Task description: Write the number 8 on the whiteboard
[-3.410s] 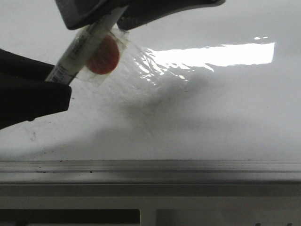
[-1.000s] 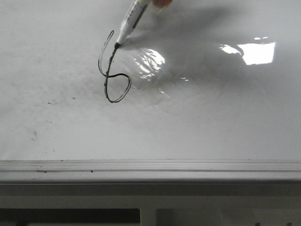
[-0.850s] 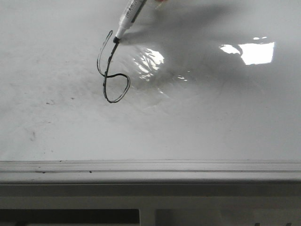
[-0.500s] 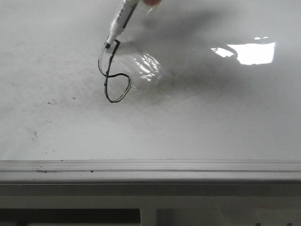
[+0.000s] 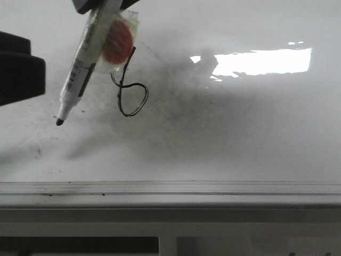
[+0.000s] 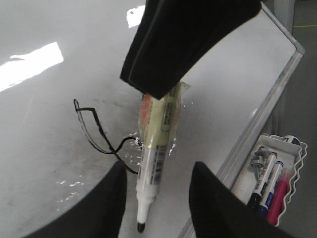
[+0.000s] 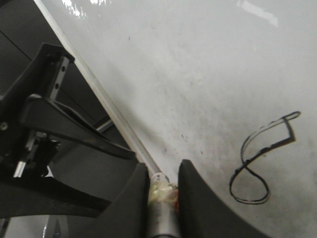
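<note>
The 8 (image 5: pixel 129 90) sits on the board (image 5: pixel 240 133), left of centre. The marker (image 5: pixel 82 69) hangs tilted just left of it, tip nearer the ledge (image 5: pixel 170 188) along the near edge.

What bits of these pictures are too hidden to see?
- Front view: the marker and its orange tag cover the top of the 8.
- Front view: the top edge cuts off the right hand.
- Left wrist view: the marker's label is too small to read.

Bare glossy white whiteboard (image 5: pixel 250 133) lies right of the thin black number 8 (image 5: pixel 129 88); a tilted white marker pen (image 5: pixel 82 69) blocks its left.
</note>
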`<move>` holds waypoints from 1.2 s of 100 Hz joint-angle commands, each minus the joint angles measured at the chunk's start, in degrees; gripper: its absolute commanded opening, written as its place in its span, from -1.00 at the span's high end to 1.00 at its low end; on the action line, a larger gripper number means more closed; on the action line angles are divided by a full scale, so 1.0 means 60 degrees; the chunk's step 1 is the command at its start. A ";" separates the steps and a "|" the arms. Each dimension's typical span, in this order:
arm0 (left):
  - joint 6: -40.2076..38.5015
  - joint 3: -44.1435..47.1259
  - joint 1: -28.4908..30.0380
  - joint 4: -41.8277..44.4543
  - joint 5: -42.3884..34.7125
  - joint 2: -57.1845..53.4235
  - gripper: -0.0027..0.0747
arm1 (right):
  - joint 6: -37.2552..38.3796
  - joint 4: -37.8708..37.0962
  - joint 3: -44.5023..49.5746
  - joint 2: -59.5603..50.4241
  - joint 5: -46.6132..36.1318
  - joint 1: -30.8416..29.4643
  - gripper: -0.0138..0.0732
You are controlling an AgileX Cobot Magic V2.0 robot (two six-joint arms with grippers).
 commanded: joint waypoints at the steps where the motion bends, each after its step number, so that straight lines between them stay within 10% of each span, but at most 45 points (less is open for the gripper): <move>1: -0.0105 -0.0295 -0.0060 -0.0118 -0.1358 0.0516 0.19 | 0.0009 0.0346 -0.0283 -0.0157 -0.0551 0.0148 0.78; 78: -0.0105 -0.0295 -0.0060 -0.0164 -0.2238 0.1450 0.32 | 0.0009 0.0113 -0.0283 -0.0157 -0.0150 0.0289 0.78; 105: -0.0105 -0.0295 -0.0060 -0.0098 -0.2238 0.1450 0.98 | 0.0009 0.0113 -0.0283 -0.0157 -0.0129 0.0289 0.77; 120: -0.0105 -0.0295 -0.0060 -0.0098 -0.2238 0.1450 0.98 | 0.0009 0.0113 -0.0283 -0.0157 -0.0022 0.0289 0.34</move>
